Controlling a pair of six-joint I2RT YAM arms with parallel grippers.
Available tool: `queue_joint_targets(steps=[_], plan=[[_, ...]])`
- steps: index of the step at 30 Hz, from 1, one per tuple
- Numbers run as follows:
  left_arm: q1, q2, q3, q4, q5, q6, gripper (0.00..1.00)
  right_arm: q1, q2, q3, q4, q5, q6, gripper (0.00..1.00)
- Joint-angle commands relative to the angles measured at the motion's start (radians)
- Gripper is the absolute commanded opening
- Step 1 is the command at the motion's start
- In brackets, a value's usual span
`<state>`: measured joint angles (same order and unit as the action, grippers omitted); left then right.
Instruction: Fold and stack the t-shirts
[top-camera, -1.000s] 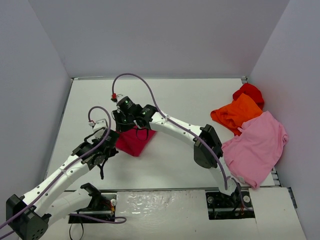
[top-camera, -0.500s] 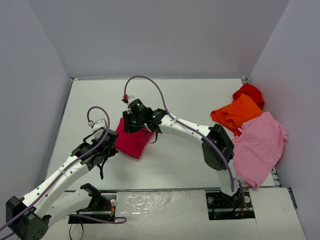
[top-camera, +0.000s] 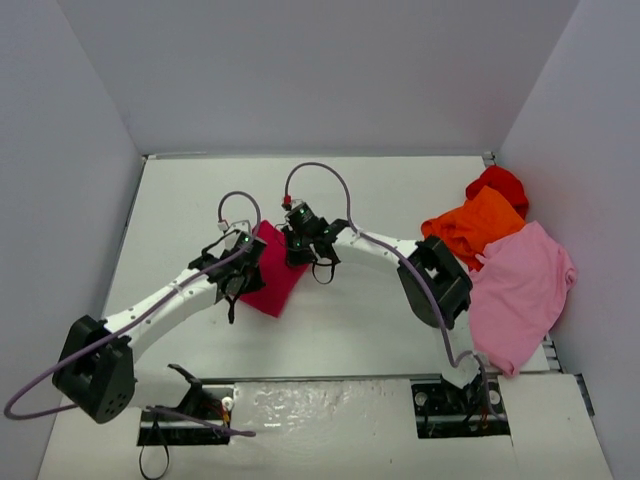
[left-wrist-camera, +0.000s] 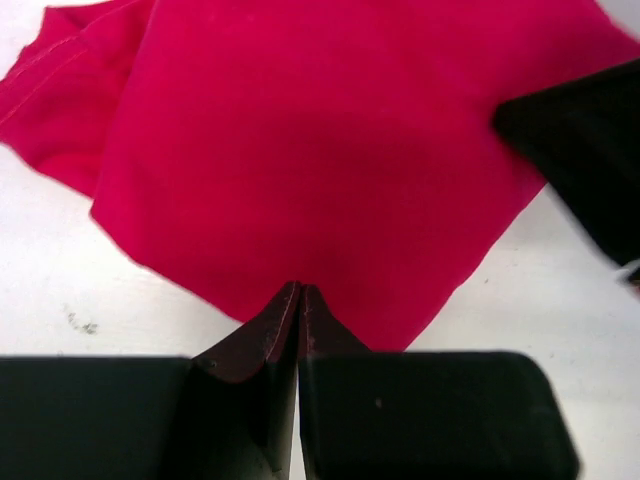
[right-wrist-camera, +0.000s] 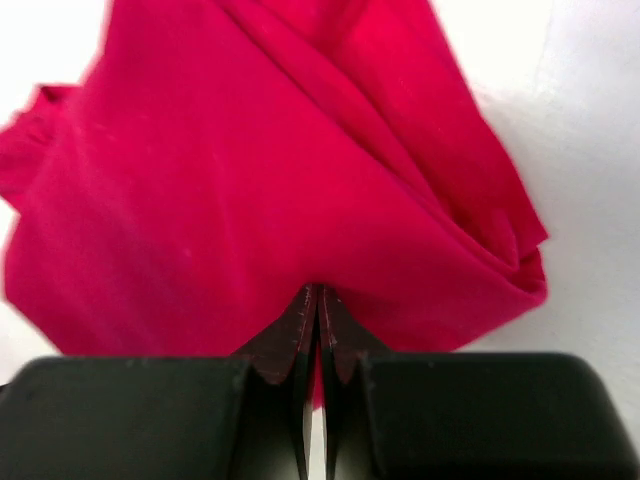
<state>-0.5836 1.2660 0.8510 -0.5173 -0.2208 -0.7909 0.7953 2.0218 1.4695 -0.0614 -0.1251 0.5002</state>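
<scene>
Folding the raspberry-red t-shirt (left-wrist-camera: 320, 150) is in hand; left end effector (left-wrist-camera: 300, 290) and right end effector (right-wrist-camera: 317, 292) sit closed at its edge, possibly pinching cloth. Next, you must square the fold.

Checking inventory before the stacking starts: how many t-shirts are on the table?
4: raspberry-red shirt in the middle; bright red shirt, orange shirt and pale pink shirt heaped along the right side. Others could hide underneath.

1. Four tees: raspberry tee (top-camera: 272, 285), orange tee (top-camera: 472, 226), pink tee (top-camera: 515, 295), red tee (top-camera: 498, 184), one of each.
2. Two arms: left arm (top-camera: 160, 310), right arm (top-camera: 385, 250).
3. Two purple cables: left cable (top-camera: 238, 196), right cable (top-camera: 318, 165).
4. One bench (top-camera: 350, 200).
</scene>
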Motion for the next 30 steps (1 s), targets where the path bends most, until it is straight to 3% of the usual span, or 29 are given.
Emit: queue_joint_targets(steps=[1, 8, 16, 22, 30], plan=[[0.019, 0.046, 0.078, 0.105, 0.030, 0.016, 0.00, 0.004, 0.051, 0.029, 0.052, -0.035, -0.026, 0.00], [0.022, 0.117, 0.096, 0.104, 0.081, 0.024, 0.00, 0.002, 0.062, -0.174, 0.052, -0.010, -0.022, 0.00], [0.028, 0.013, 0.067, 0.052, 0.068, 0.050, 0.00, 0.024, -0.187, -0.569, 0.078, 0.073, 0.115, 0.00], [0.044, -0.077, 0.007, 0.062, 0.090, 0.056, 0.00, 0.066, -0.378, -0.697, -0.019, 0.196, 0.245, 0.00], [0.060, -0.114, 0.038, -0.004, 0.097, 0.071, 0.00, 0.177, -0.610, -0.845, -0.118, 0.237, 0.440, 0.00]])
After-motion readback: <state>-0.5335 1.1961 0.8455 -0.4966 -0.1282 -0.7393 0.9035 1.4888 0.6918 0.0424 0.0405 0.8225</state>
